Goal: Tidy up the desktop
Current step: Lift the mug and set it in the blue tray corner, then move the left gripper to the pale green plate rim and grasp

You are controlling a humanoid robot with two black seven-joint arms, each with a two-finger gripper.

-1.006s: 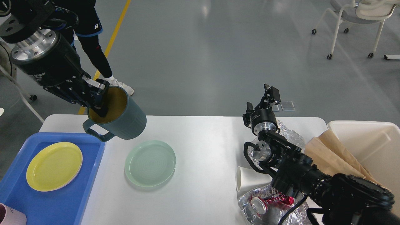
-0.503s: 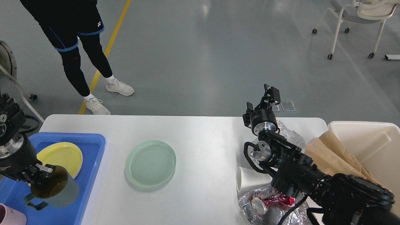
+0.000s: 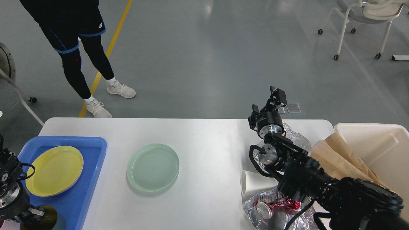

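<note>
The white desktop (image 3: 207,143) fills the lower half of the head view. A pale green plate (image 3: 152,167) lies on it left of centre. A yellow plate (image 3: 54,171) lies in the blue tray (image 3: 94,179) at the left. My left gripper (image 3: 36,214) is at the bottom left corner, shut on the rim of a dark teal mug (image 3: 48,221) low over the tray's near end; the mug is partly cut off by the frame. My right gripper (image 3: 268,101) is open and empty, raised over the table's far right part.
A white paper cup (image 3: 252,185) lies on its side beside crumpled foil with a red wrapper (image 3: 274,207). More foil (image 3: 297,137) lies behind my right arm. A cream bin (image 3: 377,143) holds brown paper (image 3: 335,156). A person (image 3: 80,48) stands beyond the table's far left.
My left arm has carried the teal mug from above the table's far left down to the near end of the blue tray. The right arm has not moved.
</note>
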